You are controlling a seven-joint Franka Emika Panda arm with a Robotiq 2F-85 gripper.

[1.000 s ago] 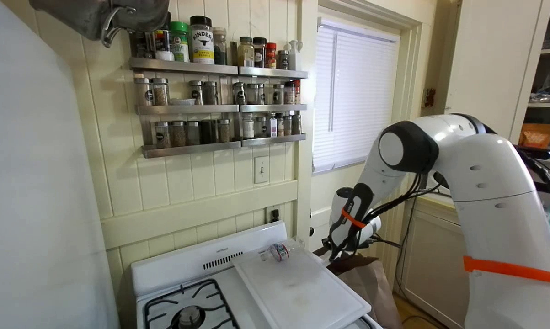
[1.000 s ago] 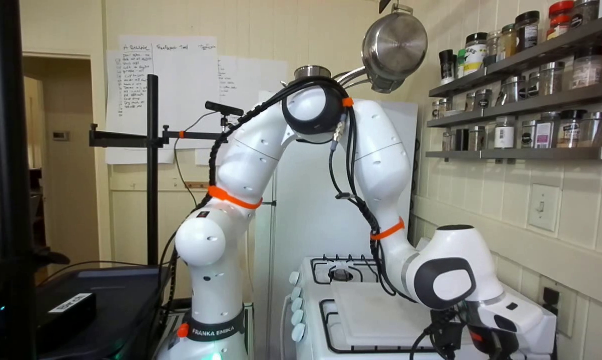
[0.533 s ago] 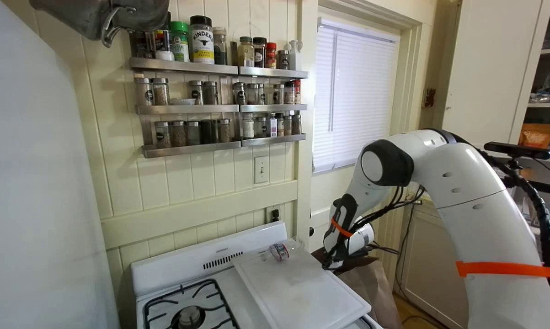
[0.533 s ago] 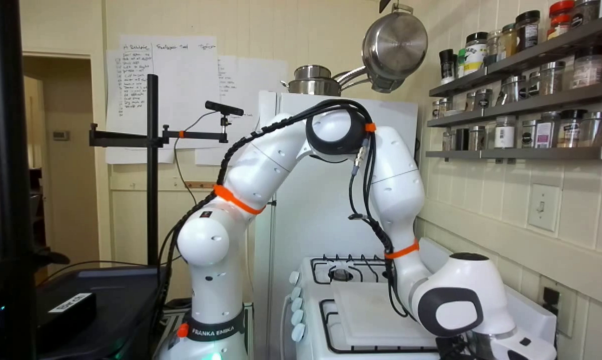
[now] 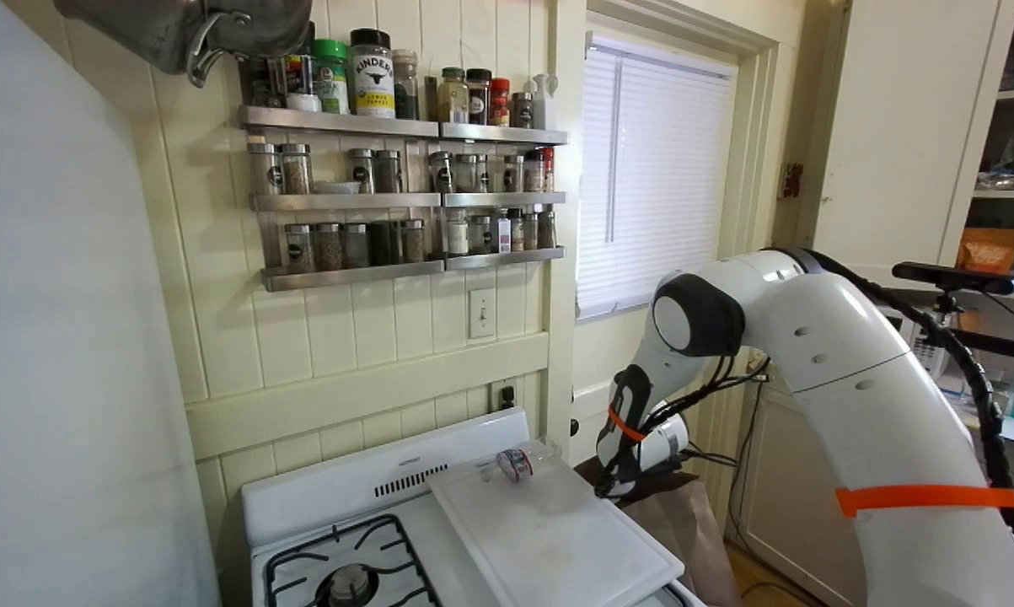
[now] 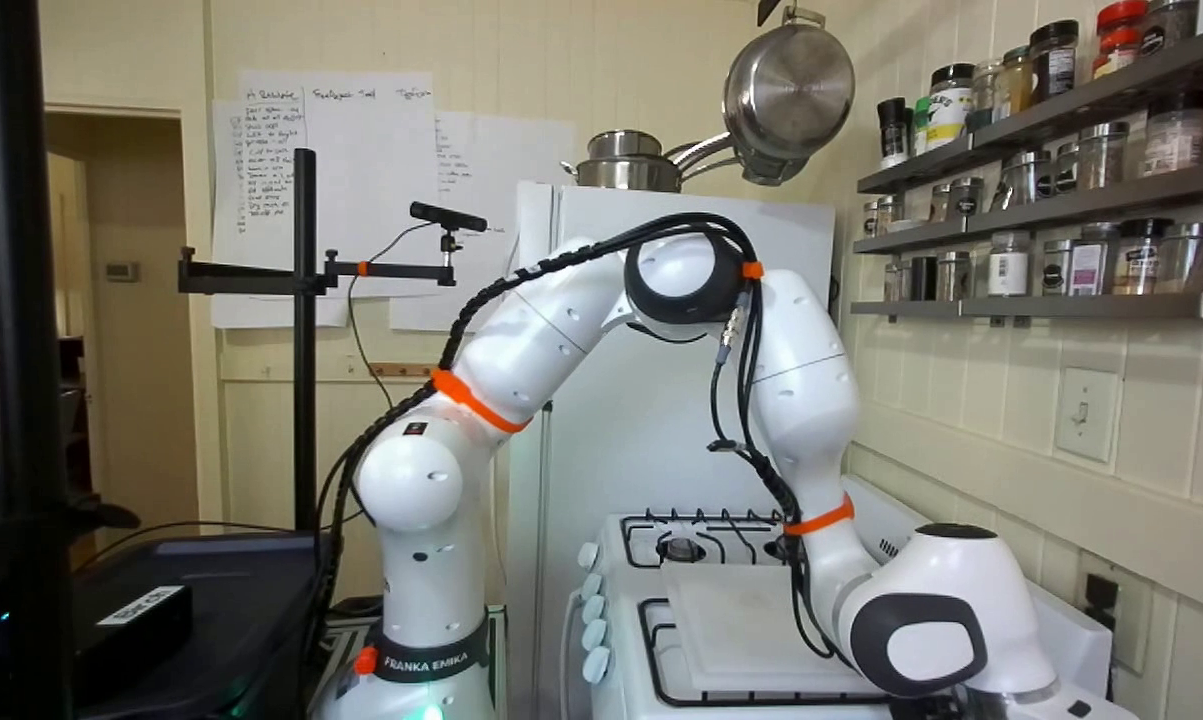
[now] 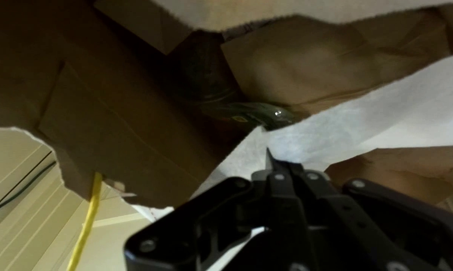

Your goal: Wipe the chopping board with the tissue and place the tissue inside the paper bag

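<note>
While the brown walls of the paper bag (image 7: 117, 124) fill the upper left of the wrist view, the pincer (image 7: 282, 165) stands at lower centre, its fingers narrow together, pinching the tissue (image 7: 362, 122). The tissue runs from the fingertips to the right edge of the frame and also shows just left of them, against the bag's dark inside; how deep it hangs cannot be told. White and thin, it is folded, finely ragged along its edge, with a small peak near mid-frame.
</note>
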